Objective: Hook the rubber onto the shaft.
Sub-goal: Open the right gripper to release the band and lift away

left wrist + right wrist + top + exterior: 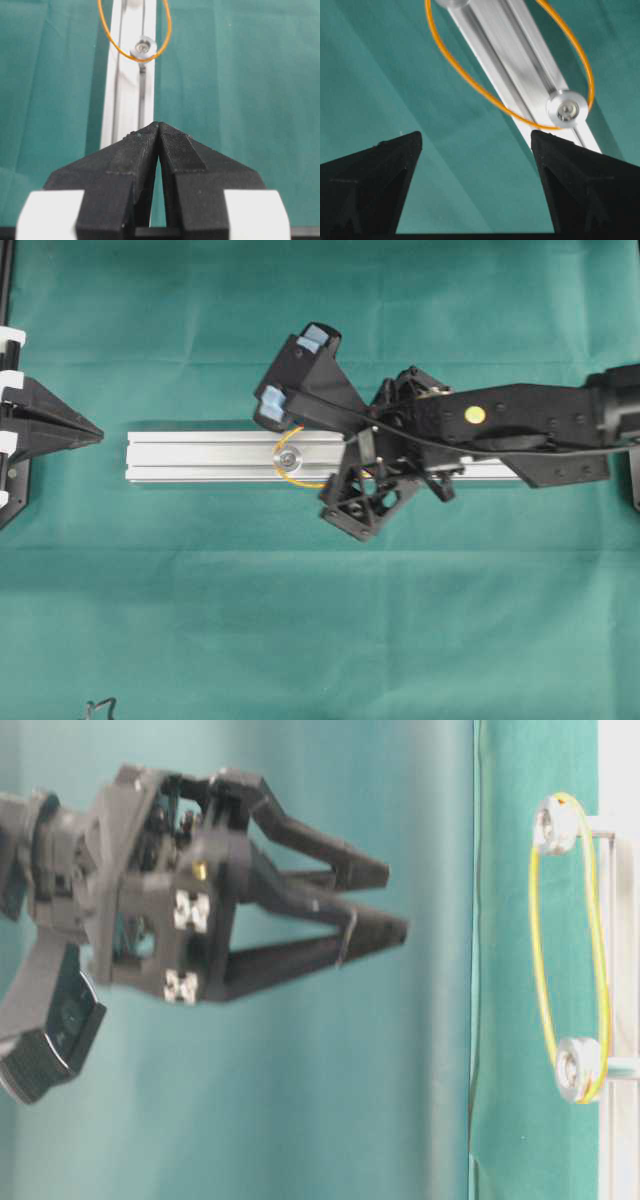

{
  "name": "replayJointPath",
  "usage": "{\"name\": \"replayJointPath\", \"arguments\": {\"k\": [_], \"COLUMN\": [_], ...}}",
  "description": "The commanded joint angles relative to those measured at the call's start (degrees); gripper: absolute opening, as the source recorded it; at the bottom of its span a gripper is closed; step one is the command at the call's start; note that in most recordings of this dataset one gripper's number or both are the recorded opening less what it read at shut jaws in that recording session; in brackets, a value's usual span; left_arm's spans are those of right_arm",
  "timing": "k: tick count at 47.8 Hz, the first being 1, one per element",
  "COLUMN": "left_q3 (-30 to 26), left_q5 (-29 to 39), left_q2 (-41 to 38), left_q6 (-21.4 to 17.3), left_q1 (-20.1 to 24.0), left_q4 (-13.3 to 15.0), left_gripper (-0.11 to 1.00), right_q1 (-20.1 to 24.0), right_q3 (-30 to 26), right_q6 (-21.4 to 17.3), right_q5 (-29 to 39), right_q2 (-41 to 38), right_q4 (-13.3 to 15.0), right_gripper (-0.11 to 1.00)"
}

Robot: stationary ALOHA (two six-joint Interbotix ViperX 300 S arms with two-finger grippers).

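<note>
Orange rubber (470,80), silver rail (200,457), green cloth (300,620), black tools.

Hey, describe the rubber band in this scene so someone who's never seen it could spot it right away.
Start at the silver aluminium rail lying lengthwise on the green cloth. Two round metal shafts stand up from it, and the rubber band loops loosely around both. It is the only orange thing there, a thin ring bulging past the rail's edges.
</note>
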State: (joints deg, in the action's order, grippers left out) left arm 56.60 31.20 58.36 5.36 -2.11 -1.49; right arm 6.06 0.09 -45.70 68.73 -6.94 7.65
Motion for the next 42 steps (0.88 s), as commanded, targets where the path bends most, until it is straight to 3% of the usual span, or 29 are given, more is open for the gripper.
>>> {"name": "replayJointPath", "arguments": {"k": [1, 21, 42], "left_q3": [-1.67, -1.67, -1.67], "left_q5": [-0.18, -0.26, -0.18], "left_q2": [-0.26, -0.26, -0.26], "left_q6": [-0.09, -0.18, -0.26], "left_q1": [-0.18, -0.09, -0.09], "left_q4": [-0.18, -0.26, -0.26], "left_gripper": [0.0, 0.0, 0.0], "right_q1": [0.53, 0.97, 0.88], "right_q3": [0.18, 1.23, 1.76], "right_q6": [1.85, 11.6, 12.39], "right_q5": [-0.09, 1.49, 1.58], "right_q2": [2.72, 3.34, 4.83], "right_q4": [-0.35, -1.41, -1.41], "right_gripper": [0.93, 0.93, 0.93]}}
